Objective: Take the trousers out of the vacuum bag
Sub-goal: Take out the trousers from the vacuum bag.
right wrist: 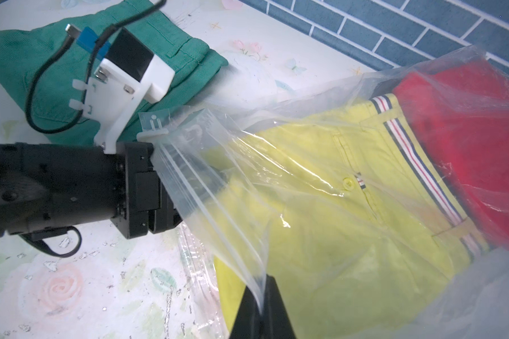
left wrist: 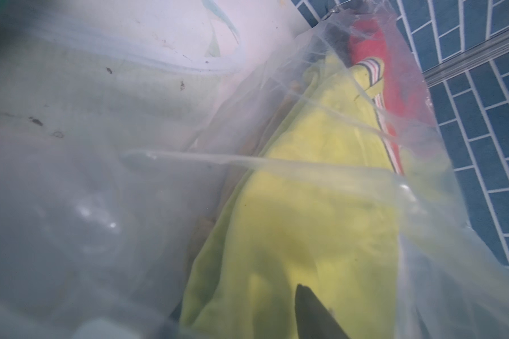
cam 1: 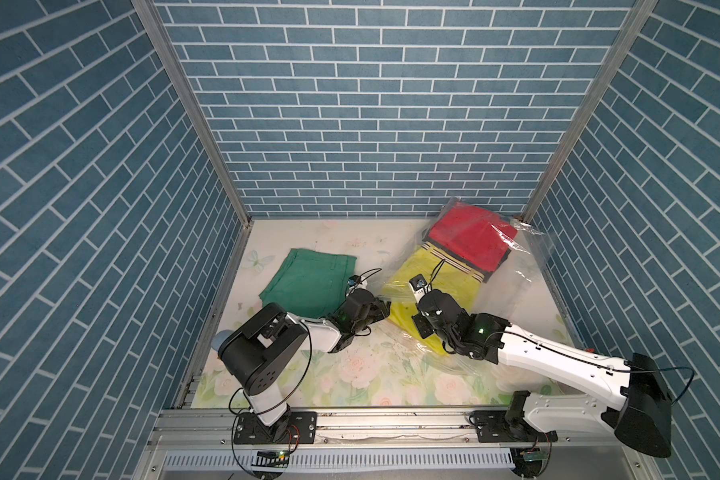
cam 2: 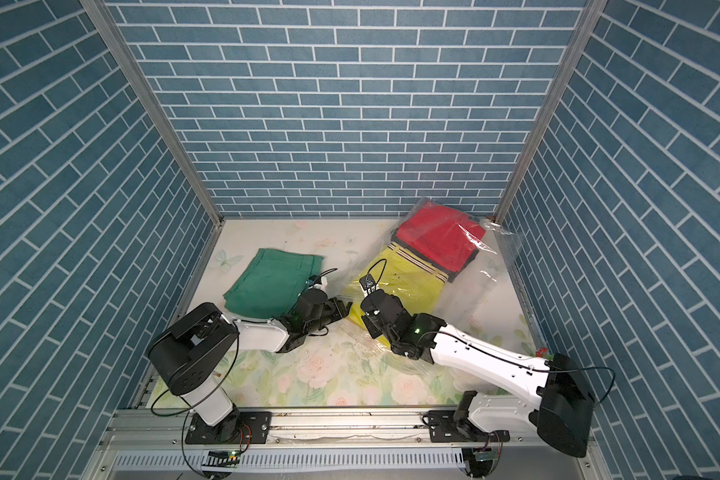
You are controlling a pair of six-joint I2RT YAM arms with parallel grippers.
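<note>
The clear vacuum bag (cam 1: 516, 270) (cam 2: 489, 274) lies at the back right with its mouth facing left. Inside it are yellow trousers (cam 1: 437, 286) (cam 2: 408, 286) (right wrist: 335, 211) with a striped waistband and red trousers (cam 1: 470, 241) (cam 2: 437, 241) (right wrist: 467, 141). Green trousers (cam 1: 308, 282) (cam 2: 275, 282) lie folded on the table outside it. My right gripper (right wrist: 260, 305) (cam 1: 417, 307) is shut on the upper film of the bag's mouth and holds it up. My left gripper (cam 1: 385, 309) (cam 2: 344, 309) reaches into the mouth. One finger (left wrist: 309, 314) rests against the yellow cloth; the other is hidden behind plastic.
Blue brick walls (cam 1: 371, 124) close in the back and both sides. The table carries a floral cloth (cam 1: 350, 374). An aluminium rail (cam 1: 391, 419) with both arm bases runs along the front edge. The bag's far corner touches the right wall.
</note>
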